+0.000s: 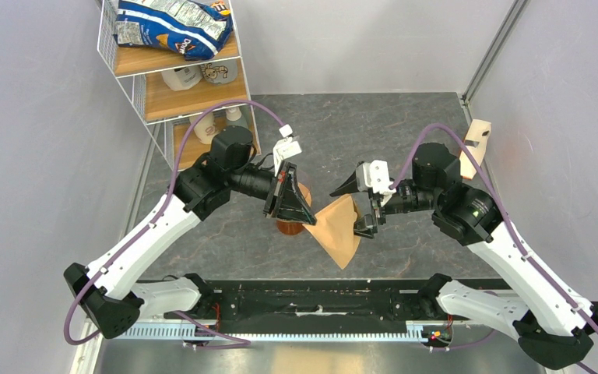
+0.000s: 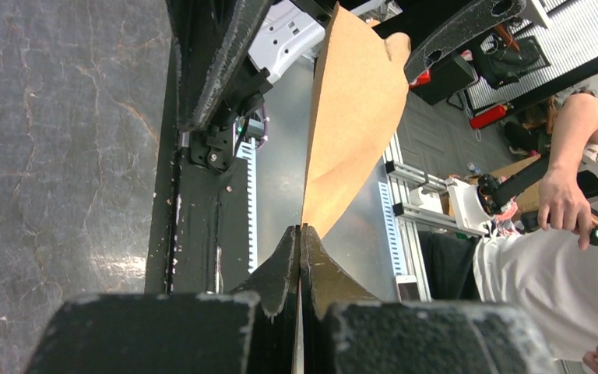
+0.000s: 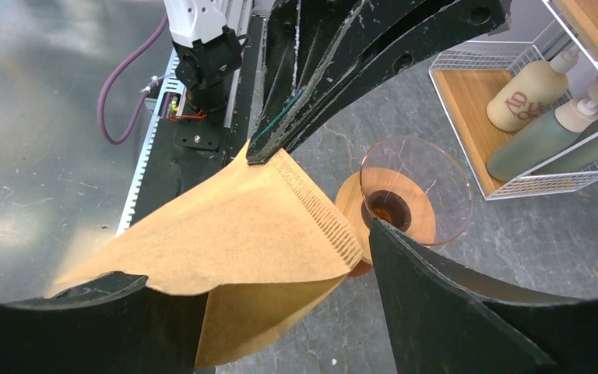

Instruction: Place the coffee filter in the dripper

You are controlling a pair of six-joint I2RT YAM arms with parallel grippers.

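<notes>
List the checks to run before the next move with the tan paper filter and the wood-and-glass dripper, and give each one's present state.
1. Left gripper shut on a corner of the thin tan paper coffee filter: ok.
2. Right gripper open, with a finger on either side of the filter: ok.
3. Filter opened into a cone: not ok. It is mostly flat, with its layers just parting at one edge.
4. Round light-wood and clear-glass dripper upright, with its mouth unblocked: ok.
5. Filter above the dripper: not ok. It is held beside it, toward the right arm.
</notes>
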